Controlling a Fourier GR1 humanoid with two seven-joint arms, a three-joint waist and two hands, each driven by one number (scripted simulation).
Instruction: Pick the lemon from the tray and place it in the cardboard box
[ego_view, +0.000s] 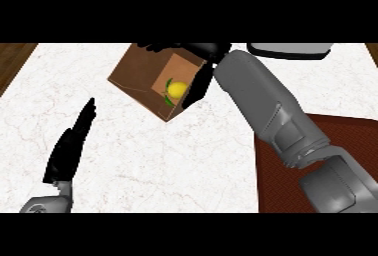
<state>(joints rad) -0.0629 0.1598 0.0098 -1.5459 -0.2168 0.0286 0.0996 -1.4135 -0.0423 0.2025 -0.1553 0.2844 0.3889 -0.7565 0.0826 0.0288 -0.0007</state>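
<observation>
The right hand (193, 50) is over the far corner of the cardboard box (140, 75), at the end of a grey forearm (266, 105) that comes in from the lower right; the hand is spread and pinches nothing, its fingers (159, 46) lying out along the box's far rim and one dark digit hanging down the box's near-right edge. The lemon (177, 89) lies inside the box, below the palm and just beside that hanging digit (whether the two touch cannot be told); two green leaves show against the lemon on the side away from the hand. The box sits askew on the white counter (162, 160), its open mouth facing up under the hand. The tray (351, 140), dark reddish brown, lies well apart from the hand, beneath the forearm's nearer half. The left hand (70, 145) rests at the lower left, well apart from the box, its fingers straight, pressed together and pointing up the counter.
</observation>
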